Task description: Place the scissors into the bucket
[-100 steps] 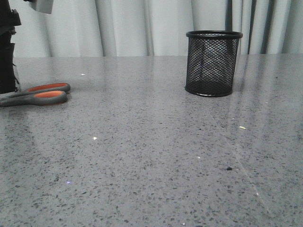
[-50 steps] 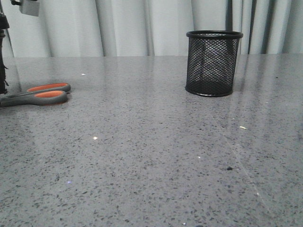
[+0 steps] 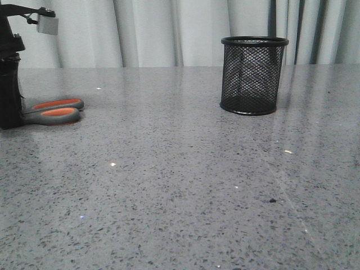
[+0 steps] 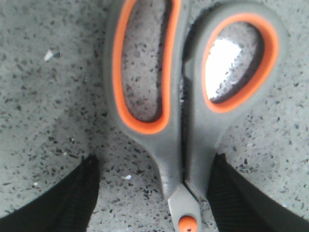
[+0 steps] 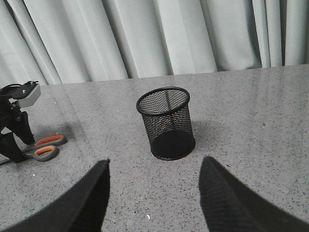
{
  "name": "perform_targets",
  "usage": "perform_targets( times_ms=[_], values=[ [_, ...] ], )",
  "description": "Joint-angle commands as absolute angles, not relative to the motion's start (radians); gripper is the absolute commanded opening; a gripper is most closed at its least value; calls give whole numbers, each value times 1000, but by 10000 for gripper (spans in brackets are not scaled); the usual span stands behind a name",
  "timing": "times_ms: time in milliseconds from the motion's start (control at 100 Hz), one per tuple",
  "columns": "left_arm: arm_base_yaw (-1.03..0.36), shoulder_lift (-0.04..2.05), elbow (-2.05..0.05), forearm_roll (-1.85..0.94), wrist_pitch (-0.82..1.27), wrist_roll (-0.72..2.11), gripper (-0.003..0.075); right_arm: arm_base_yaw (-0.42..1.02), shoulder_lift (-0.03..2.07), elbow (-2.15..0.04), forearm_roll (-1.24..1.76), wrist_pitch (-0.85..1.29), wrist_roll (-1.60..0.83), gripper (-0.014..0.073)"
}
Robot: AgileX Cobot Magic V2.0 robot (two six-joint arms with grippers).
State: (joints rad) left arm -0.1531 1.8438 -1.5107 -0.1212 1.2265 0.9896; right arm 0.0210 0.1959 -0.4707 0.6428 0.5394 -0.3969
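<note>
The step in hand was the grasp. The left end effector point(image 4: 153, 193) stood low over the table point(image 3: 180, 185), its fingers point(image 4: 72, 193) spread wide on either side of the scissors point(image 4: 188, 96) near the pivot, gripping nothing yet. The scissors lay flat at the table's left edge, well apart from the upright mesh bucket point(image 3: 253, 75). The right end effector point(image 5: 154, 193) hung open and empty. Next, I judged, the left fingers needed to close on the shanks, then lift.
</note>
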Motion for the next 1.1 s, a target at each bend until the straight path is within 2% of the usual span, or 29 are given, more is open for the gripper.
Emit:
perform_targets(
  times_ms=[0,370,800,1090],
  values=[
    [-153,1805,-1537,-143,1206,991,440,19,214,-504,646,478,-407,374],
    [-153,1825,-1537,-257,1233,987,440,19,214,-504,633,478,-407,374],
    [-153,1838,-1537,-244,1274,960,439,19,214,-504,633,494,-407,374],
    [-154,1838,-1537,-139,1218,616,440,19,214,-504,633,494,-407,373]
  ],
)
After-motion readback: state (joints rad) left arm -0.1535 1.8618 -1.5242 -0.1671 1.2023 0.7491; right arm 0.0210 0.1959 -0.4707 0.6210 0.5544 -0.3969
